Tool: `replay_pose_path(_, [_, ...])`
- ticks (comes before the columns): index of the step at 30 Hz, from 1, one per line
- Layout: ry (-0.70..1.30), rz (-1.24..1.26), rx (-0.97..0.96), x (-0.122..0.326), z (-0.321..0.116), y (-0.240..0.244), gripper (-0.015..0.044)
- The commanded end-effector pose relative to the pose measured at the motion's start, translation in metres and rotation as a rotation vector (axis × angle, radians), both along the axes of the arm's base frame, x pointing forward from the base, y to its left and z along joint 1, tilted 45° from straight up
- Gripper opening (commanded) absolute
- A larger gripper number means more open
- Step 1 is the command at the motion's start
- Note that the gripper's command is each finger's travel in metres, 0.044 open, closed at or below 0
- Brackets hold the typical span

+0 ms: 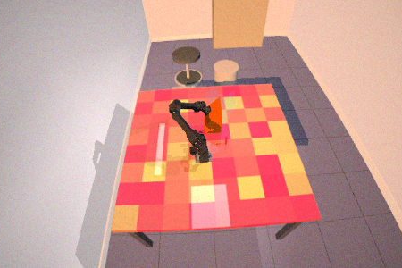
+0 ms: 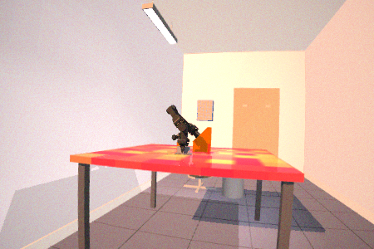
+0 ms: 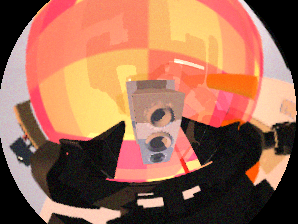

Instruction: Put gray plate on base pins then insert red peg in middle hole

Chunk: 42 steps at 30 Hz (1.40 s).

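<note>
The gray plate [image 3: 175,101] lies between the fingers in the wrist view, its holes facing the camera. The gray base [image 3: 150,85] shows at its far edge; whether the plate sits flat on the pins cannot be told. My gripper [image 3: 152,120] [image 1: 204,160] [image 2: 184,152] is open, with a fingertip on either side of the plate and a gap beside each. The red peg [image 1: 226,140] [image 3: 183,161] is away from the fingers, to the right of the gripper in the top view. The arm hides most of the plate and base in the top and exterior views.
An orange wedge-shaped block [image 1: 215,115] [image 2: 204,143] [image 3: 232,85] stands on the patchwork-coloured table [image 1: 272,201] [image 2: 187,168], beside the arm's far end and behind the peg in the top view. A round stool [image 1: 186,55] and a pale bin [image 1: 226,71] stand on the floor beyond the table.
</note>
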State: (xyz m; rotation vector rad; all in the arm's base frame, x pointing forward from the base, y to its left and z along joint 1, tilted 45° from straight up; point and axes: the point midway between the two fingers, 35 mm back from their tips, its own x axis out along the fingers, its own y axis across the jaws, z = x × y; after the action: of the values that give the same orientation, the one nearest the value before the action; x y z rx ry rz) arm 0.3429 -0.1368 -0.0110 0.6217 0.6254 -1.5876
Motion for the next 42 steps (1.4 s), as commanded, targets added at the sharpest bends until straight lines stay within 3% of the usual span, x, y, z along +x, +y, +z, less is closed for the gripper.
replay_pose_path(1, [0.0, 0.0, 0.0, 0.0, 0.0, 0.0, 0.044])
replay_pose_path(4, [0.0, 0.001, 0.003, 0.003, 0.007, 0.008, 0.044])
replay_pose_path(12, [0.005, 0.006, 0.006, 0.013, 0.082, 0.083, 0.044])
replay_pose_path(23, [0.006, 0.005, 0.004, 0.015, 0.085, 0.092, 0.044])
replay_pose_path(28, [0.081, 0.093, 0.037, -0.001, 0.046, 0.139, 0.044])
replay_pose_path(36, [0.247, 0.257, 0.06, -0.063, -0.024, 0.214, 0.044])
replay_pose_path(42, [0.302, 0.305, 0.055, -0.089, -0.043, 0.23, 0.044])
